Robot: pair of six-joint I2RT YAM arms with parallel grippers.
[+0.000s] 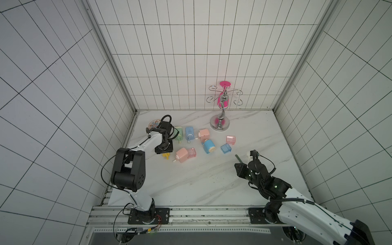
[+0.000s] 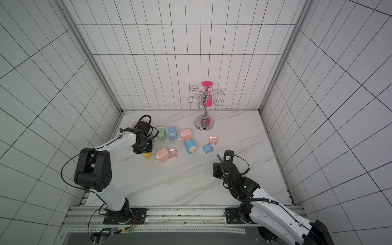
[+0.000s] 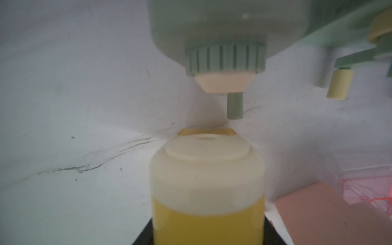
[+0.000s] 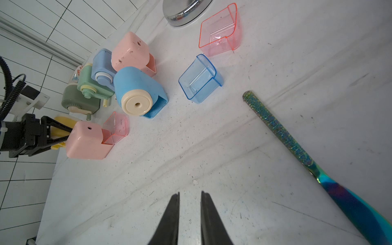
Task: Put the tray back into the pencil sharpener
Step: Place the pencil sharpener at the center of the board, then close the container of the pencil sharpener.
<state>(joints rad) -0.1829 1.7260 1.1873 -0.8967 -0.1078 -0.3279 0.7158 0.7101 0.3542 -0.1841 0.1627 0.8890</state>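
**Yellow sharpener clamped, trays loose on the bench**

The left jaws were clenched on the yellow sharpener [image 3: 207, 191], which was held just short of the dark green sharpener [image 3: 212, 31]. The right jaws were seen narrowly parted over bare bench [image 4: 212, 148], with nothing gripped. The blue tray [image 4: 199, 80] and a pink tray [image 4: 220, 31] were found lying loose on the bench. The blue tray was placed near the blue sharpener [image 4: 137, 93], whose slot was seen empty. Another pink tray [image 4: 115, 127] was seen half-seated in the near pink sharpener [image 4: 87, 140].
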